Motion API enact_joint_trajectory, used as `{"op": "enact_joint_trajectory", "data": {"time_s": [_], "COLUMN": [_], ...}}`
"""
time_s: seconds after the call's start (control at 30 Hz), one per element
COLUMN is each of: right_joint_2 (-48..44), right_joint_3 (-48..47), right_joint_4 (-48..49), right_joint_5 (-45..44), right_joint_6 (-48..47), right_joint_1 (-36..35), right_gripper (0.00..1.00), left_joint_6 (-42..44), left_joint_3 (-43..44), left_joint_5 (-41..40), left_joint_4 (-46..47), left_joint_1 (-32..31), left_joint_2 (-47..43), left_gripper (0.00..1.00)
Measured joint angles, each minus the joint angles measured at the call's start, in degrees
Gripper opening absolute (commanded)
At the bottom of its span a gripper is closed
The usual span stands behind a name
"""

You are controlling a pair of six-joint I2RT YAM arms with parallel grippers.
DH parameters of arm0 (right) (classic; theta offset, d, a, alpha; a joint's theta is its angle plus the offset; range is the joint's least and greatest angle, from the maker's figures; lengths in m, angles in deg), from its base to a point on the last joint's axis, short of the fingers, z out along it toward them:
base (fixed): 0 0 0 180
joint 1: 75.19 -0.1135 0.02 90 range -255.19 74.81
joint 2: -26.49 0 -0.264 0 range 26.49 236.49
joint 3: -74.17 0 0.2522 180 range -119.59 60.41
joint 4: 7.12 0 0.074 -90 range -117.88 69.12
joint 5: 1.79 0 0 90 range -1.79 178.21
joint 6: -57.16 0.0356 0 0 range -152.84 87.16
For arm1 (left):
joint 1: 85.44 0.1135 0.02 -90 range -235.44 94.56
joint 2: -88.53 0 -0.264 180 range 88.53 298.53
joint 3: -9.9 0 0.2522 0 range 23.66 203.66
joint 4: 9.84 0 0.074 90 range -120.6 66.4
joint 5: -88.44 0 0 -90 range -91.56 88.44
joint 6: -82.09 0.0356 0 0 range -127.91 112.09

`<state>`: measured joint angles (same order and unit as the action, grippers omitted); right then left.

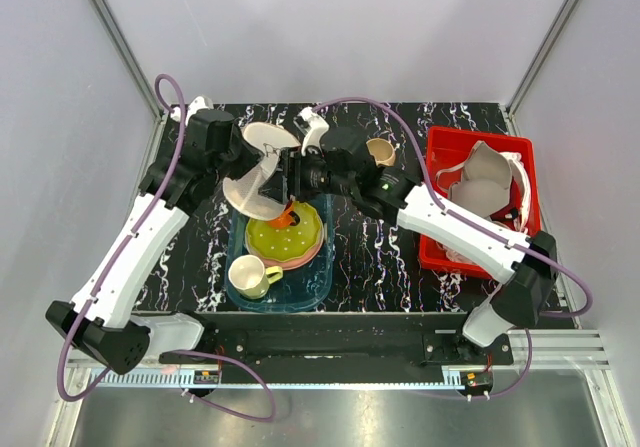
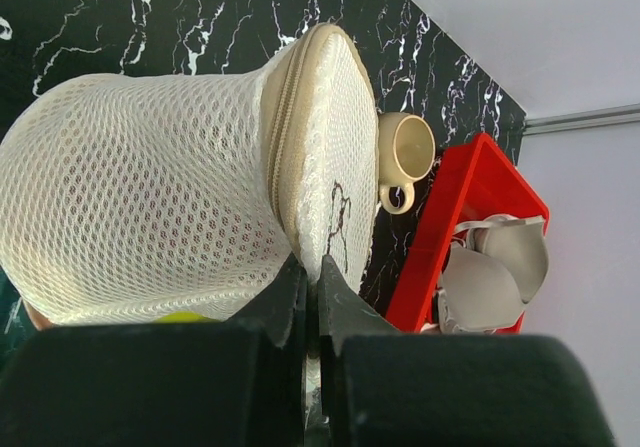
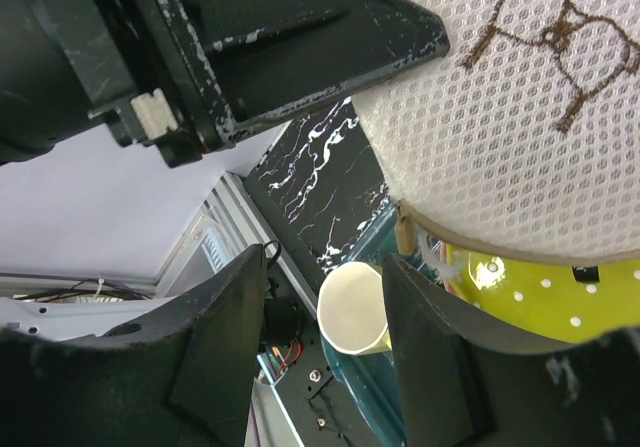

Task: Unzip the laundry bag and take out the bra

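Note:
The laundry bag (image 1: 256, 193), off-white mesh, hangs above the tray with its two halves gaping apart toward the right. My left gripper (image 1: 250, 163) is shut on the bag's rim (image 2: 312, 265) beside the zipper (image 2: 280, 137). The bag's black drawing shows in both wrist views (image 2: 338, 217) (image 3: 560, 27). A bit of something orange in the tray shows past the bag's lower edge. My right gripper (image 1: 294, 173) is open and empty (image 3: 325, 259), right at the bag's opening. A tan zipper pull (image 3: 404, 235) hangs just above its right finger (image 3: 440, 347).
Below the bag is a teal tray (image 1: 305, 289) holding a green plate (image 1: 285, 235) on a pink one and a yellow mug (image 1: 250, 277). A beige cup (image 1: 380, 150) stands behind. A red bin (image 1: 437, 147) at the right holds a grey-beige bra (image 1: 485, 177).

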<state>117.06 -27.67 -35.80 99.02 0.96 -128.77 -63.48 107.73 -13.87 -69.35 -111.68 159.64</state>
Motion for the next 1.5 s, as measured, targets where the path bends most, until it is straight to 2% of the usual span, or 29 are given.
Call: {"op": "enact_joint_trajectory", "data": {"time_s": [0.43,0.77,1.17,1.5], "right_joint_2": [2.5,2.7,0.1,-8.2], "right_joint_3": [-1.2,-0.5,2.3,6.0], "right_joint_4": [-1.2,0.7,3.5,3.0], "right_joint_5": [0.9,1.2,0.6,-6.8], "right_joint_6": [-3.2,-3.3,-2.0,-2.5], "right_joint_1": [0.0,0.0,0.0,-0.2], "right_gripper": [0.62,0.59,0.59,0.61], "left_joint_6": [6.1,6.2,6.3,6.3], "left_joint_3": [6.7,6.9,6.9,6.9], "left_joint_5": [2.6,4.1,4.1,4.1], "left_joint_4": [-2.8,-3.9,-4.4,-4.6], "left_joint_1": [0.0,0.0,0.0,0.0], "left_joint_2": [1.1,2.2,2.5,2.6], "left_gripper": [0.00,0.00,0.00,0.00]}}
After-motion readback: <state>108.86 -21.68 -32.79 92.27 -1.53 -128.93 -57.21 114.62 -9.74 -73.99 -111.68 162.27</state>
